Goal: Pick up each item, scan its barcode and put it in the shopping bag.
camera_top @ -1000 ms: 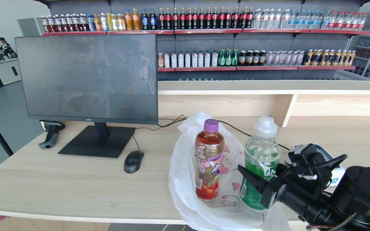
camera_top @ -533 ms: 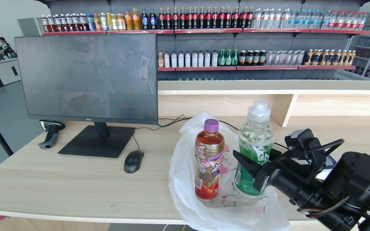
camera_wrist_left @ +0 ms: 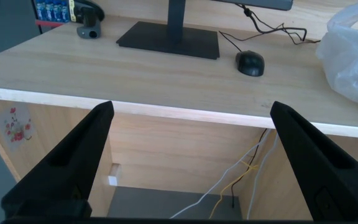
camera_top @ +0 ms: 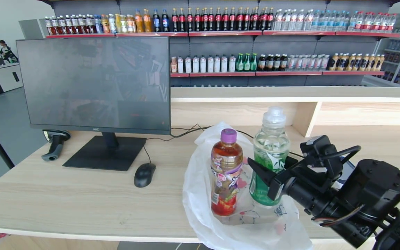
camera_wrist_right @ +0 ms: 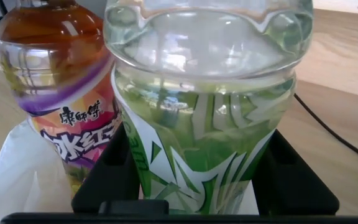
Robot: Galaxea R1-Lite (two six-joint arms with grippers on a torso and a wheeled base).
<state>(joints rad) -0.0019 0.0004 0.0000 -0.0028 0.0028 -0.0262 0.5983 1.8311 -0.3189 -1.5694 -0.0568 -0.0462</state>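
Grip of the right gripper (camera_top: 270,162) on the green-labelled bottle (camera_top: 269,156): closed on the label from both sides, bottle upright, clear cap on top. From the right wrist, same hold on the bottle (camera_wrist_right: 207,124), a black finger (camera_wrist_right: 114,177) on each flank of the label, gripper (camera_wrist_right: 204,180) low on the body.

Compared with a second ago: lifted, and carried toward the robot's left. Then standing lower, at the near right edge of the white shopping bag (camera_top: 200,194); now higher, over the bag's spread plastic and just beside the purple-capped tea bottle (camera_top: 226,173), not touching it. Half a second ago, midway along that path. Cannot tell whether the base is quite free of the plastic.

Tea bottle unmoved, upright on the bag, seen close by from the right wrist as well (camera_wrist_right: 55,93).

Left gripper (camera_wrist_left: 191,109) spread wide, holding nothing, low in front of the counter (camera_top: 64,198) edge.

Unchanged on the counter: monitor (camera_top: 96,83), mouse (camera_top: 144,174), handheld scanner (camera_top: 55,144) to the monitor's left.
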